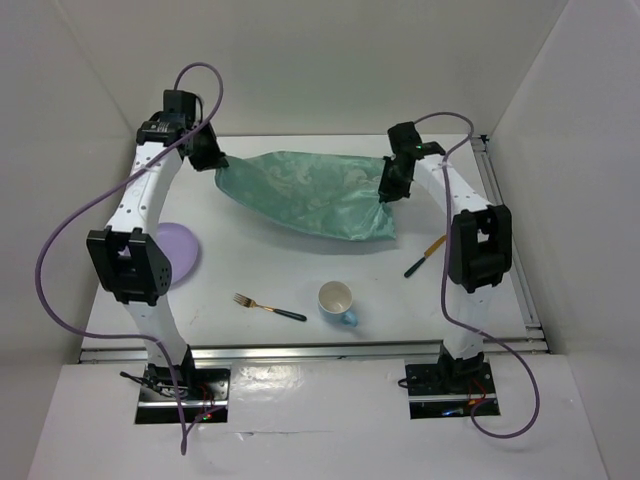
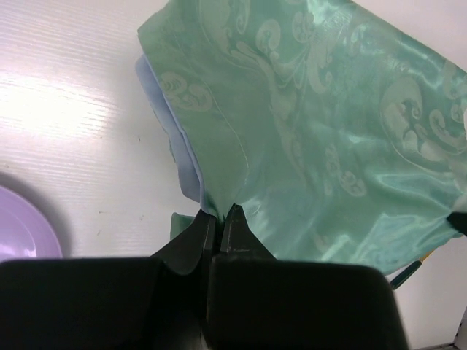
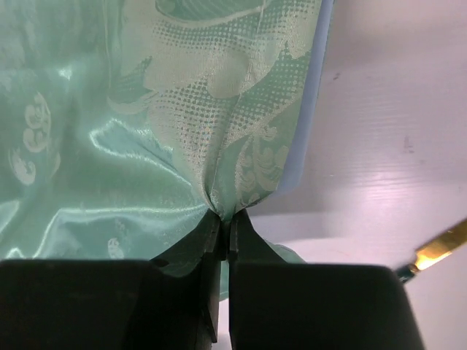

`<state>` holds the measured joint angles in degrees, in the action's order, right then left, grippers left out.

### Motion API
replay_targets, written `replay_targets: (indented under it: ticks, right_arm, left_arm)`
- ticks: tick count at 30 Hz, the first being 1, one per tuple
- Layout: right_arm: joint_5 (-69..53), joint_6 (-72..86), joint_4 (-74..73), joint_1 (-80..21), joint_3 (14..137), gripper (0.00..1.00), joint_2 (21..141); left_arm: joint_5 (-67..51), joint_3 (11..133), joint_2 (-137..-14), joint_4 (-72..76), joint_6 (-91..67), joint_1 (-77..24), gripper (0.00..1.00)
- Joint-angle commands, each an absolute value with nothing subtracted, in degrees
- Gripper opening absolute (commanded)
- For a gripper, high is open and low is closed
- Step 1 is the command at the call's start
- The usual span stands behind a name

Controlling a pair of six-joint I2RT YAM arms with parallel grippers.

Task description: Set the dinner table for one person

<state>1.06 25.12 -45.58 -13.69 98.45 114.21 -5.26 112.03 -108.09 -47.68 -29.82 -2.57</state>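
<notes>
A teal-green patterned cloth (image 1: 305,192) hangs stretched between my two grippers above the far part of the white dinner table (image 1: 300,275). My left gripper (image 1: 213,162) is shut on the cloth's left corner (image 2: 219,197). My right gripper (image 1: 387,192) is shut on its right corner (image 3: 226,197). A lilac plate (image 1: 178,252) lies at the left, a fork (image 1: 268,307) with a dark handle at the front, a blue cup (image 1: 337,302) beside it, and a knife (image 1: 423,257) at the right.
White walls close in the table at the back and both sides. A metal rail (image 1: 300,350) runs along the near edge. The plate's edge (image 2: 22,230) shows in the left wrist view, the knife's gold tip (image 3: 441,248) in the right wrist view.
</notes>
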Motion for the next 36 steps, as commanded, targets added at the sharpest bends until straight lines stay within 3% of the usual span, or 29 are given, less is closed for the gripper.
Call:
replay_targets:
  ticks: [1,3,5,7,10,11,13,14,15,16,18,20,23,24,25,27,30,36]
  right_arm:
    - [-2.1,22.2,-50.6,-11.6,101.4,0.06,110.0]
    - [-2.1,21.6,-50.6,-11.6,99.0,0.15,110.0]
    - [-2.1,21.6,-49.2,-11.6,95.0,0.15,110.0]
    - [-1.4,21.6,-47.1,-11.6,92.2,0.07,111.6]
    - [-0.3,21.6,-46.6,-11.0,92.2,0.09,114.5]
    - [0.3,21.6,-48.4,-10.4,93.6,0.11,116.9]
    - [2.0,21.6,-49.1,-10.4,95.1,0.19,118.6]
    - [2.6,21.6,-49.7,-10.4,96.2,0.37,119.3]
    - [2.6,21.6,-49.7,-10.4,96.2,0.50,119.3]
    - [2.6,21.6,-49.7,-10.4,96.8,0.61,119.3]
    - [3.3,22.8,-48.5,-10.4,96.8,0.78,117.8]
    - [4.0,23.7,-47.3,-9.8,94.2,0.78,115.2]
    - [4.6,24.3,-43.4,-9.2,89.0,0.78,111.4]
    - [3.4,24.3,-42.5,-9.2,84.8,0.78,108.6]
    - [2.5,24.3,-41.5,-9.2,82.8,0.77,107.3]
    - [-0.5,24.3,-39.1,-8.7,77.5,0.76,104.6]
    - [-3.2,24.3,-37.0,-8.7,72.5,0.76,103.3]
    - [-6.2,24.3,-35.3,-8.7,68.2,0.72,102.7]
  left_arm:
    - [-6.2,114.6,-104.2,-47.6,-29.2,-2.2,0.00]
    - [-7.0,112.3,-103.6,-47.6,-29.2,-2.2,0.00]
    - [-8.0,108.4,-102.8,-45.5,-29.8,-2.2,0.00]
    - [-8.1,101.6,-101.4,-44.7,-30.5,-3.7,0.00]
    - [-5.6,94.6,-100.9,-43.3,-31.5,-5.9,0.00]
    - [-5.1,93.9,-101.5,-44.5,-31.6,-6.4,0.25]
    - [-1.8,93.3,-102.6,-47.5,-31.6,-7.2,0.58]
    - [-0.3,93.3,-102.6,-48.4,-31.6,-7.9,0.72]
    - [1.1,93.3,-103.3,-49.2,-32.2,-7.9,0.93]
    - [3.3,93.3,-103.3,-49.8,-32.8,-7.9,0.98]
    - [6.7,92.8,-103.8,-50.5,-34.3,-7.9,0.96]
    - [8.5,90.8,-103.8,-51.2,-35.7,-7.9,0.85]
    - [11.4,86.4,-103.0,-51.8,-38.8,-7.9,0.61]
    - [12.5,84.8,-102.5,-51.8,-40.0,-7.9,0.59]
    - [13.0,83.2,-102.0,-51.8,-40.7,-7.9,0.59]
    - [12.4,78.3,-101.3,-49.6,-41.9,-5.7,0.70]
    - [8.4,75.1,-104.7,-47.1,-41.9,-3.0,0.78]
    - [5.9,73.7,-107.1,-42.3,-41.9,-3.0,0.79]
